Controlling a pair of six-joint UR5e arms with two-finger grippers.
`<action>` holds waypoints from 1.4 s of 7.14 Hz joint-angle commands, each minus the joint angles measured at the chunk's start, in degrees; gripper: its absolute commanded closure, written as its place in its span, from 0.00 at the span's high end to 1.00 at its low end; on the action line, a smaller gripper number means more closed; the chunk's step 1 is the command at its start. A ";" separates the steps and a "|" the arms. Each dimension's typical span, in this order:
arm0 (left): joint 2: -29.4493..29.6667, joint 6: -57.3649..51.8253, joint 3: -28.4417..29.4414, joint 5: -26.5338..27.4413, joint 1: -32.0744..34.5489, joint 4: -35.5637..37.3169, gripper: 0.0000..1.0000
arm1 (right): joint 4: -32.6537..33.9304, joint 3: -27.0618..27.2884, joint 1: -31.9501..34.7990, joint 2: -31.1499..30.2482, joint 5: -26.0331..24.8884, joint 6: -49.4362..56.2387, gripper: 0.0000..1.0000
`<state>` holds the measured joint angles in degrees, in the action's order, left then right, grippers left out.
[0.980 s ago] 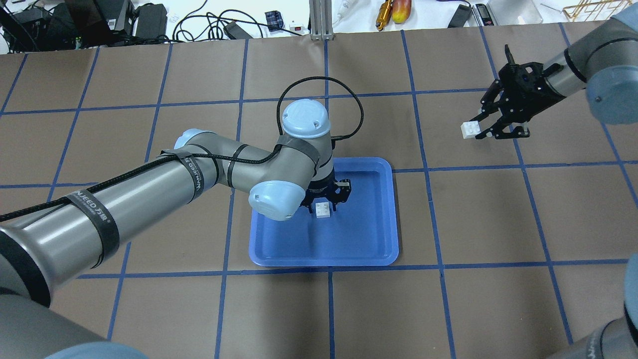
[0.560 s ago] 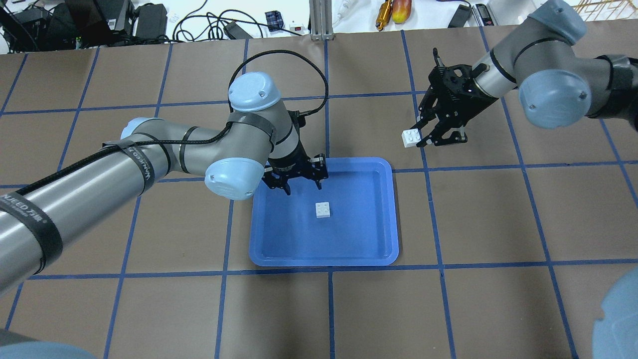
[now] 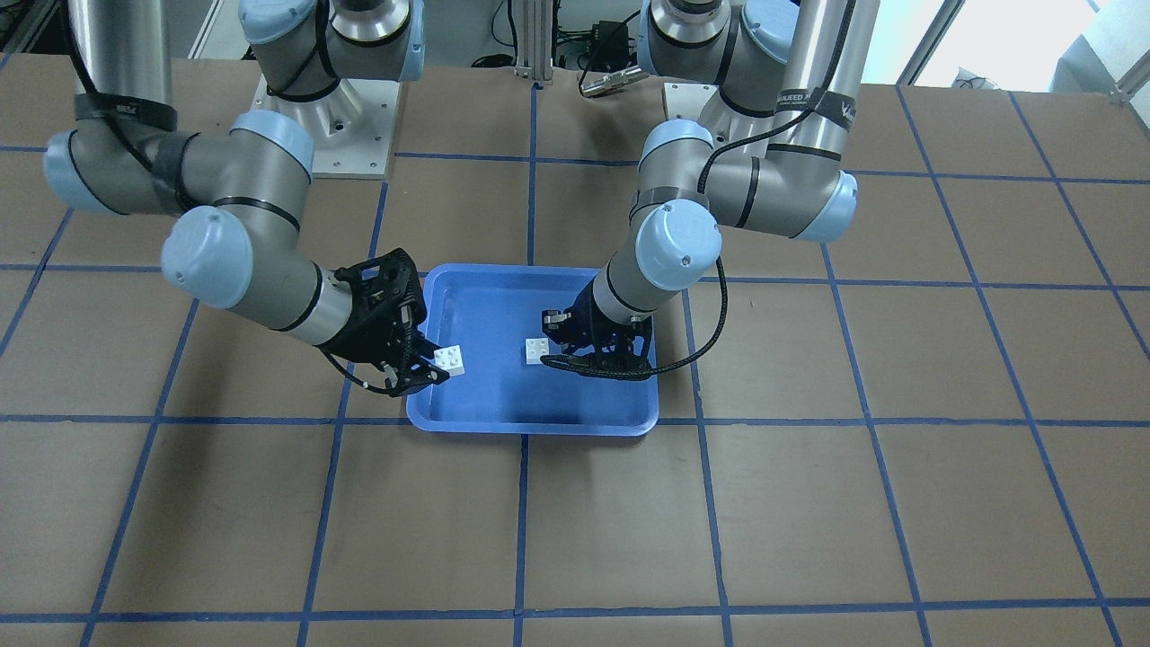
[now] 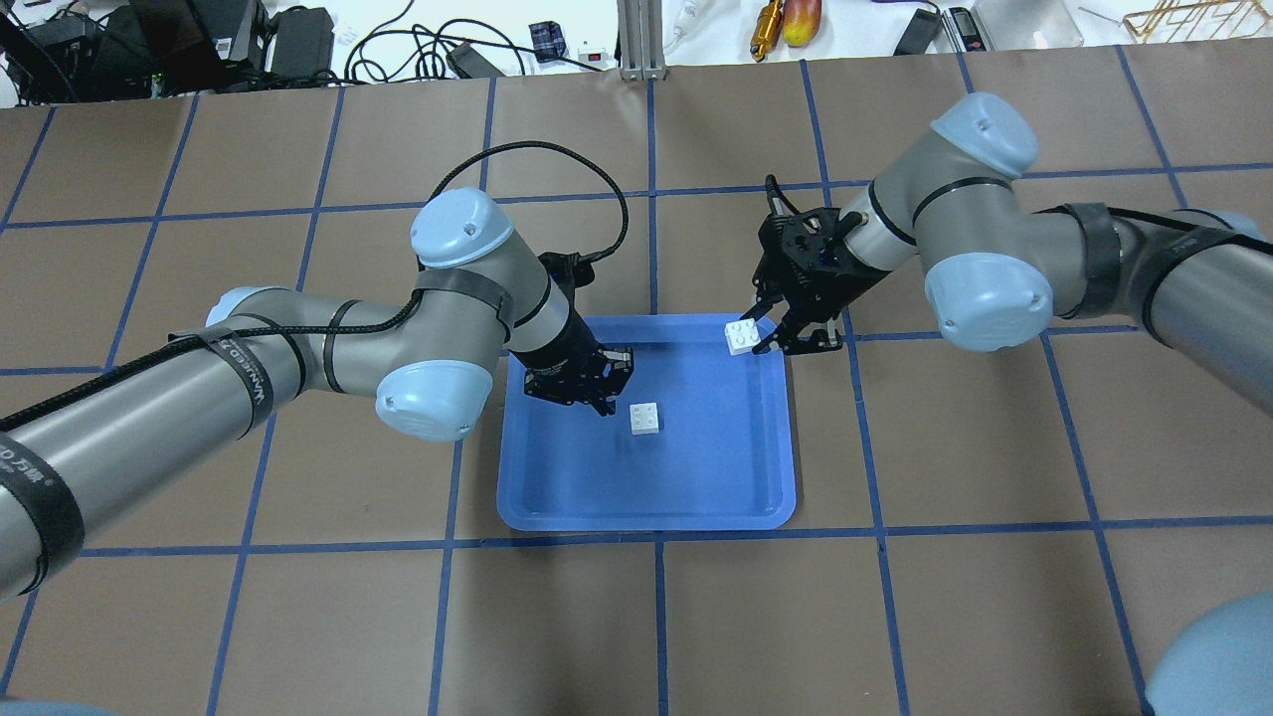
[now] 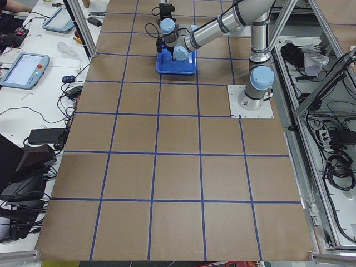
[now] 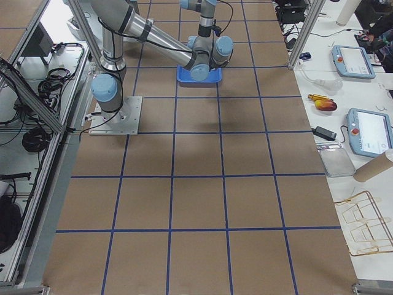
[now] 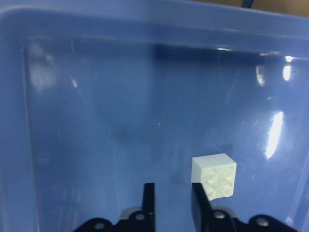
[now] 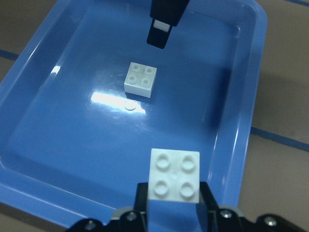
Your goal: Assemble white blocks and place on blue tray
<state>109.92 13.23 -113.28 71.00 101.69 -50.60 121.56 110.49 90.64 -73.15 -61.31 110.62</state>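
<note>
The blue tray (image 4: 696, 477) lies mid-table. One white block (image 4: 644, 418) sits studs-up on its floor. My left gripper (image 4: 600, 403) is low in the tray just left of that block, jaws nearly together and empty. The left wrist view shows the block (image 7: 214, 176) outside the gripper (image 7: 173, 193), just right of its right finger. My right gripper (image 4: 758, 338) is shut on the second white block (image 4: 741, 336), held studs-up above the tray's far right corner. The right wrist view shows this block (image 8: 175, 180) above the tray (image 8: 72, 125), with the other block (image 8: 141, 79) ahead.
Brown table with a blue tape grid. Cables, tools and boxes (image 4: 786, 20) lie beyond the far edge, beside an aluminium post (image 4: 641, 40). The arm bases (image 3: 332, 135) stand on the robot's side. Both forearms flank the tray.
My right gripper has carried its block left to the tray's far right corner. My left gripper let go of the tray block, rose open, then came back down beside it with jaws narrowed.
</note>
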 commanded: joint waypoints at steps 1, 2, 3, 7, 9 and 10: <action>0.47 -0.13 -0.98 -0.69 -0.09 1.56 0.00 | 3.31 2.70 3.75 0.28 -3.46 -0.58 0.00; 0.99 0.13 -1.06 -0.78 0.00 1.47 0.00 | 7.94 4.63 5.15 0.55 -3.21 -1.28 0.00; 1.17 0.57 -1.06 -0.78 0.18 1.47 0.00 | 10.69 7.17 5.69 0.72 -3.29 -1.37 0.00; 1.44 1.27 -1.06 -0.78 0.27 1.47 0.00 | 15.55 9.31 6.22 1.69 -3.12 -7.34 0.00; 1.52 1.88 -0.80 -0.78 0.35 1.56 0.00 | 17.13 9.04 6.31 2.30 -3.03 -12.62 0.00; 1.53 2.41 -0.89 -0.78 0.44 1.47 0.00 | 17.74 9.04 6.65 2.48 -3.03 -12.71 0.00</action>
<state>111.39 14.97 -114.21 70.24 102.04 -49.14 138.52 119.58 97.01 -70.98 -64.39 98.95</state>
